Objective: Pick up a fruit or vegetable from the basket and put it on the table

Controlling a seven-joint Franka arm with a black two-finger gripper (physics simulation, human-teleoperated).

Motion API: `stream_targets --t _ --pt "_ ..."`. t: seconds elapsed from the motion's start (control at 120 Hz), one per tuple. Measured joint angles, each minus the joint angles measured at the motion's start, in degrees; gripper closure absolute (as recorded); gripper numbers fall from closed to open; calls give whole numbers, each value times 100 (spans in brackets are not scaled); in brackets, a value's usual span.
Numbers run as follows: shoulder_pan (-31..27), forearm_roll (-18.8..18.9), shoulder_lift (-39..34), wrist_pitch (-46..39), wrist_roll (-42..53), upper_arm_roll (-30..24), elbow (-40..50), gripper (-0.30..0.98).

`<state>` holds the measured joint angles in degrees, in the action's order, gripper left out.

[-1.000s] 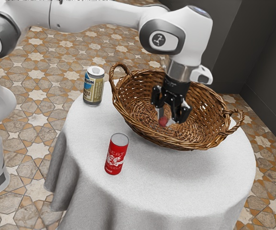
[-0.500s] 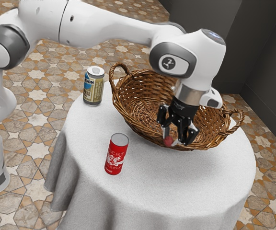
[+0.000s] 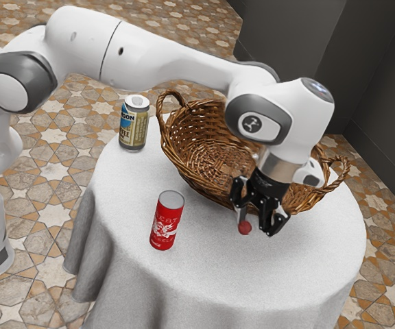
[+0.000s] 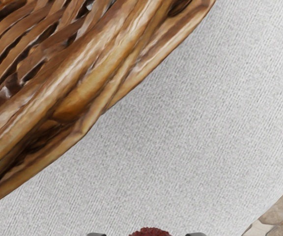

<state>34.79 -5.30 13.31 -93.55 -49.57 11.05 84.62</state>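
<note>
In the exterior view my gripper (image 3: 260, 227) is open, low over the table just outside the basket's near rim. A small round red fruit (image 3: 245, 227) is at its fingertips, nearer the finger on the exterior view's left; whether it touches the cloth I cannot tell. In the wrist view the top of the dark red fruit (image 4: 151, 232) lies between the tips of my gripper (image 4: 146, 234), with a gap on each side. The wicker basket (image 3: 204, 188) stands upright beside and partly behind the hand, which hides part of its rim.
A red can (image 3: 165, 221) stands on the white table (image 3: 211, 274) toward the exterior view's left from my hand. A beige and blue can (image 3: 134, 123) is farther back, beside the basket's handle. The basket's rim (image 4: 97, 98) is close by in the wrist view.
My hand has moved out of the basket over its near rim, carrying the red fruit along, and come down toward the tablecloth. Its fingers have spread apart around the fruit.
</note>
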Motion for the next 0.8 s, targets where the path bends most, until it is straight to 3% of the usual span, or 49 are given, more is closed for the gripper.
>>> stream_targets --t 0.7,0.8 --pt "-309 -346 657 -247 -68 -287 -93 50" --pt "-312 -371 671 -260 -24 -295 -93 30"
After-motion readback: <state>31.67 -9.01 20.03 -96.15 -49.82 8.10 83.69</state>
